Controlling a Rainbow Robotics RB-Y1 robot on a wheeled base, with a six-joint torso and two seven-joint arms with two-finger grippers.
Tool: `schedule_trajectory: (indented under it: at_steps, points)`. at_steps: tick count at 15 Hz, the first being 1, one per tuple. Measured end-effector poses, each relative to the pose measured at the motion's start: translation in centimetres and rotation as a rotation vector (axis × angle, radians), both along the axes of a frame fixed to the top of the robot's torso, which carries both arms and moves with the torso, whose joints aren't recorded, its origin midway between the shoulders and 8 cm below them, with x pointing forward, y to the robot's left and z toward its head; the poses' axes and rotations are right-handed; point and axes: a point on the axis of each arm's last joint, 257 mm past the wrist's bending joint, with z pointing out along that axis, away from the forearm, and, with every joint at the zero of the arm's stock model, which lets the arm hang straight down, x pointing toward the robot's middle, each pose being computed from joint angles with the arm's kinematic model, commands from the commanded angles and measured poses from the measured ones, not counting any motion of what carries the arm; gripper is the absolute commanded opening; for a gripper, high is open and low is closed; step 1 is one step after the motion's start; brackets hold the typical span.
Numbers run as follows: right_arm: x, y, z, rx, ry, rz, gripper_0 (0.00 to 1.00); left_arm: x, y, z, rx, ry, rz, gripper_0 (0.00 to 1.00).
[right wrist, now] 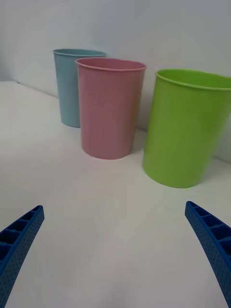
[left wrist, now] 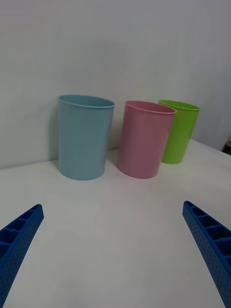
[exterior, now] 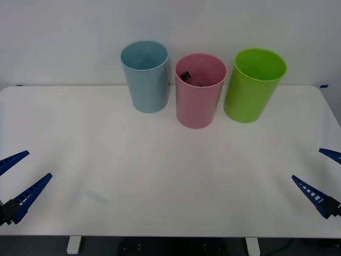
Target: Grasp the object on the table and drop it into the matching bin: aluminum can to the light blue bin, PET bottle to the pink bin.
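The bottle (exterior: 186, 77) is seen inside the pink bin (exterior: 198, 104); the task appears done. Both grippers, left (exterior: 17, 178) and right (exterior: 318, 176), are held wide at the desk's (exterior: 170, 176) near corners.

Three bins (exterior: 197, 90) along table's (exterior: 170, 176) far edge

A small clear plastic bottle with dark contents and black cap (exterior: 186, 77) lies inside the tall pink plastic bin (exterior: 200, 101). The tall pale blue plastic bin (exterior: 146, 80) stands upright just beside that pink bin.
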Motion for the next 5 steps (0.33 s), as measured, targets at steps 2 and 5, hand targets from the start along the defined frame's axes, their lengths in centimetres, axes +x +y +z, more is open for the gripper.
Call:
schedule_trajectory:
  at_steps: [2, 5]
  points:
    - [-0.49, -0.2, -0.29, 0.004, 0.01, -0.003, 1.0, 0.0, 0.0, 0.0, 0.0, 0.0, 0.0, 1.0]
    - [-0.69, -0.26, -0.48, 0.003, 0.015, -0.004, 1.0, 0.0, 0.0, 0.0, 0.0, 0.0, 0.0, 1.0]
